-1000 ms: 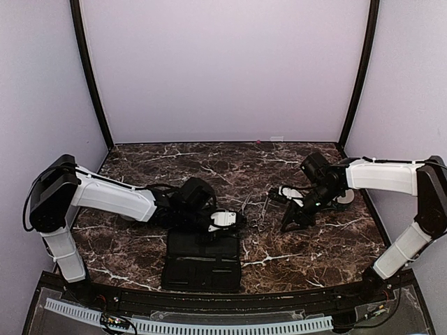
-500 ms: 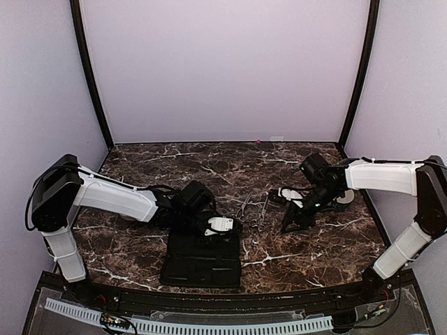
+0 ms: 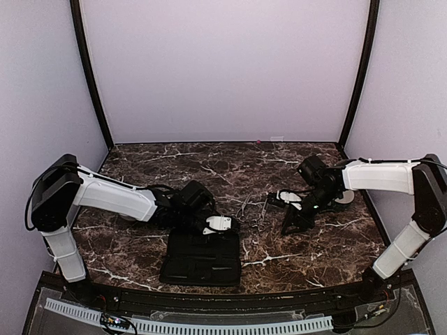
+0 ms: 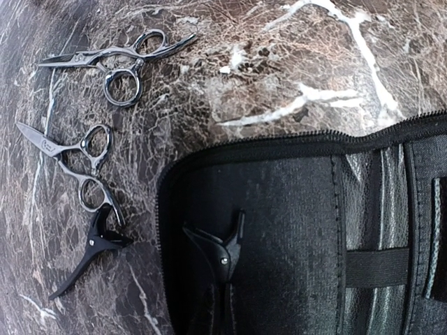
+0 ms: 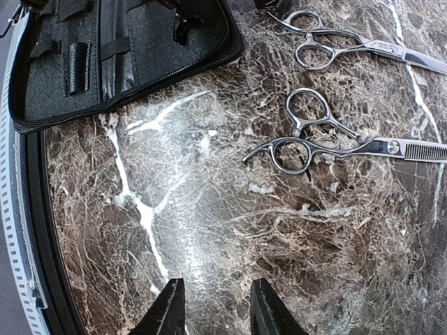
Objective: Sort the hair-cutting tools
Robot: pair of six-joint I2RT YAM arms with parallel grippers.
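From my station the dark marble desk (image 3: 174, 164) fills the view. The black case (image 3: 202, 262) lies open at the near edge, left of the middle, with its elastic loops showing. My left hand (image 3: 222, 225) sits at the case's far edge. It is closed. My right hand (image 5: 215, 310) is toward the right edge, halfway back. Its fingers (image 5: 170, 310) are spread apart over bare marble with nothing between them.

The tools lie around the middle of the desk, between the two hands. The toothed scissors (image 5: 328, 139) and the plain scissors (image 5: 335, 43) lie side by side without touching, rings toward the case. A black clip (image 4: 87, 255) lies on the marble just beside the plain pair's rings. A second clip (image 4: 220, 248) is held in my left hand over the case's lining near its corner.
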